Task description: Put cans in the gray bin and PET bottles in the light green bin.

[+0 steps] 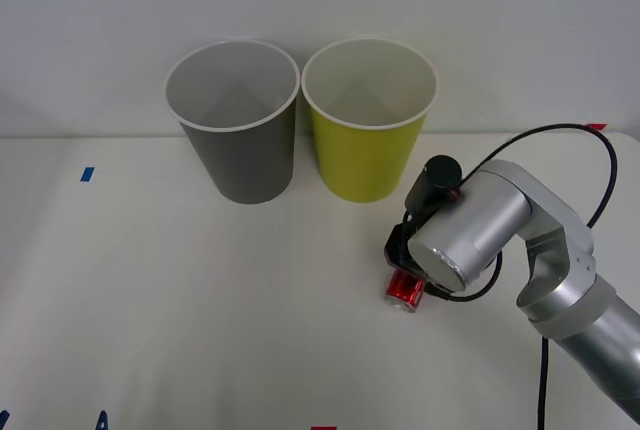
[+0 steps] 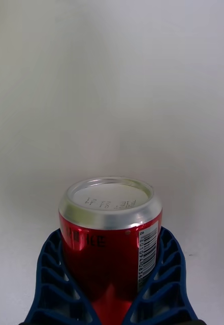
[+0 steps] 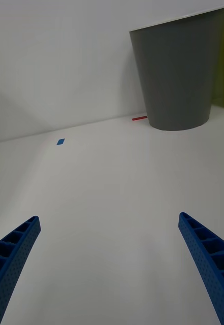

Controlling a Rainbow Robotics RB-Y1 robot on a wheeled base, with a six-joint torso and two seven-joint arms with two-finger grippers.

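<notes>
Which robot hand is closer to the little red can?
The right. The right gripper has its blue fingers on both sides of the red can. The left gripper is open over bare table, short of the gray bin.

Glossy metal can [image 2: 110, 228], matt table [image 1: 200, 330]

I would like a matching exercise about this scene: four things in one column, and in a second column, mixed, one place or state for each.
Things:
1. red can
2. gray bin
3. light green bin
4. left gripper

Places or states:
A. open, over bare table
B. standing at the back, on the robot's left of the other bin
C. between the right gripper's blue fingers
D. standing at the back, nearer the right arm

Pairs: 1-C, 2-B, 3-D, 4-A
</notes>
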